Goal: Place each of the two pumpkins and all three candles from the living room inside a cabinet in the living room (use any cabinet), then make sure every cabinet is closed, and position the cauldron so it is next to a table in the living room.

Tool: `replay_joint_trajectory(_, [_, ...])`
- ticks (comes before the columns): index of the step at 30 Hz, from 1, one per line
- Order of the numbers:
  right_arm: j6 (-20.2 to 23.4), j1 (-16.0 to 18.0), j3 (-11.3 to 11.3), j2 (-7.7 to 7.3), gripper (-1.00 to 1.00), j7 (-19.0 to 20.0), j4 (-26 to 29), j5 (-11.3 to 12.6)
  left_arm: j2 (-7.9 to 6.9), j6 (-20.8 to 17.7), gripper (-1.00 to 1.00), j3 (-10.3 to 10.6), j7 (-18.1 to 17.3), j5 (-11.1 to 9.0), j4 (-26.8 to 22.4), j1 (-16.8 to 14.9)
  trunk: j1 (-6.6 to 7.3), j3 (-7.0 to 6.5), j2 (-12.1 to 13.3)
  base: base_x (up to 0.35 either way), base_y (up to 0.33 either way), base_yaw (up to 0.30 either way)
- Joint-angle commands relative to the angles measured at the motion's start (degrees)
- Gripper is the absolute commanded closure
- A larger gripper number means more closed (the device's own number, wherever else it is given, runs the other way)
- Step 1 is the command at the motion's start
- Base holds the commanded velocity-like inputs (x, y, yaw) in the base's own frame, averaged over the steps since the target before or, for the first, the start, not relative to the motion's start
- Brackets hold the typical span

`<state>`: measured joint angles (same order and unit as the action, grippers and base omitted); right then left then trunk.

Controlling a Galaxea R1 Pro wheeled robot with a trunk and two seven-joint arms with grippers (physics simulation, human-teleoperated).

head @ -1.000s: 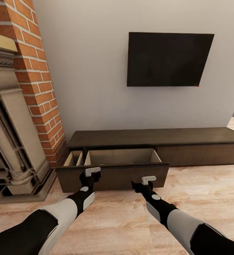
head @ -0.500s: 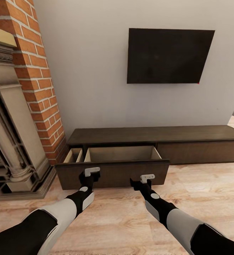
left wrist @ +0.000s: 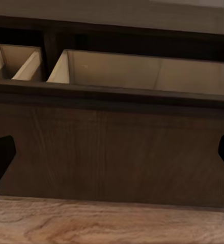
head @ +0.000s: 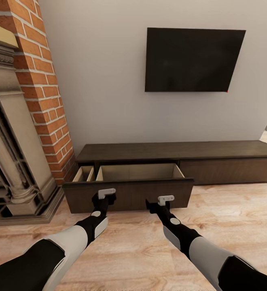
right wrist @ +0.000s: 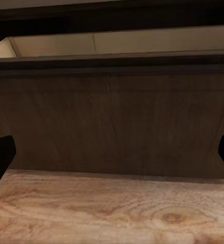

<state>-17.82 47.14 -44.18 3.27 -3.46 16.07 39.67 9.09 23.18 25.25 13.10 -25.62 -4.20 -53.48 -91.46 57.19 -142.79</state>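
Cabinet (head: 178, 155) — long, low, dark-brown unit lying along the wall under a wall-mounted TV (head: 194, 60), its left end just beside the brick fireplace column (head: 40, 89). Left drawer (head: 129, 194) standing pulled out over the wood floor (head: 149, 250); pale interior showing bare, as far as the visible part goes, with a narrow side compartment at its left end. The right drawer front sits flush.

Left gripper (head: 105, 196) — hovering at the drawer front toward its left end; jaws spread wide in the left wrist view, holding nothing. Right gripper (head: 164, 201) — at the drawer front right of centre, jaws likewise spread and empty. Whether either is touching the panel cannot be told.

Step, as judged: pushing the drawer shut with both grippers.

Risks:
- Uneven pressure — one gripper leading could be skewing the drawer on its runners, jamming it short of flush.
- Open fingertips could be slipping off the smooth panel, up over the top edge and into the drawer.
- No pumpkins or candles are showing in the drawer; closing it now may be leaving items outside.

Clearance: floor in front of the cabinet lying open to the right; tight at the left, where the drawer's corner is nearing the fireplace base (head: 24, 210). The cabinet's top edge overhangs the drawer's rear.
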Motion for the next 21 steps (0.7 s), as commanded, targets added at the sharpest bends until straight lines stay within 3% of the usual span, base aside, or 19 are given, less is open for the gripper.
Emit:
replay_joint_trajectory(1, [-0.20, 0.06, -0.48, -0.01, -1.00, -0.36, 0.00, 0.31, 0.03, 0.13, -1.00, 0.52, 0.20, -0.31, -0.11, -0.04, -0.21, 0.24, -0.44, 0.000, 0.000, 0.000])
replay_joint_trajectory(21, [-0.21, 0.22, -0.25, -0.15, -1.00, -0.32, 0.17, 0.23, -1.75, 0.29, -1.00, 0.66, 0.07, 1.61, -0.37, -0.04, -0.73, 4.67, -0.71, 0.000, 0.000, 0.000])
